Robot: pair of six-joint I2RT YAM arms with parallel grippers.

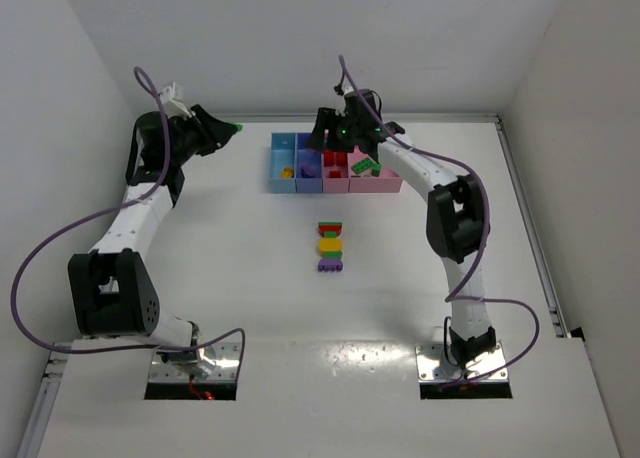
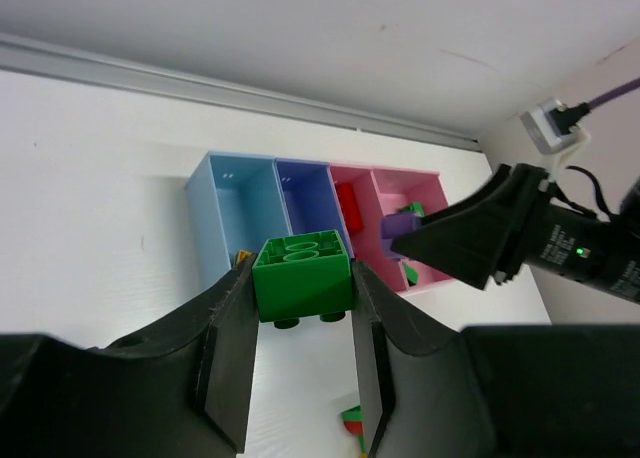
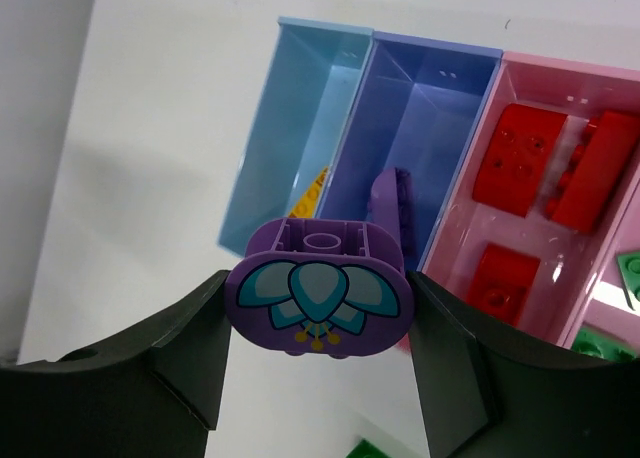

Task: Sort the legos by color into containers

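Note:
The four joined containers (image 1: pixel 385 186) stand at the back middle. My left gripper (image 1: pixel 230 130) hovers left of them, shut on a green lego (image 2: pixel 302 276). My right gripper (image 1: pixel 323 141) hangs over the bins' near edge, shut on a purple lego with a flower print (image 3: pixel 320 296). The light blue bin (image 3: pixel 290 108) holds a yellow lego (image 3: pixel 316 186). The periwinkle bin (image 3: pixel 430 98) holds a purple lego (image 3: pixel 388 203). The pink bin (image 3: pixel 560 78) holds red legos (image 3: pixel 515 158). The wide pink bin (image 2: pixel 425 183) holds green legos (image 1: pixel 365 165).
A clump of red, green, yellow and purple legos (image 1: pixel 330 246) lies on the table in front of the bins, between the two arms. The back wall runs just behind the bins, and side walls close in left and right.

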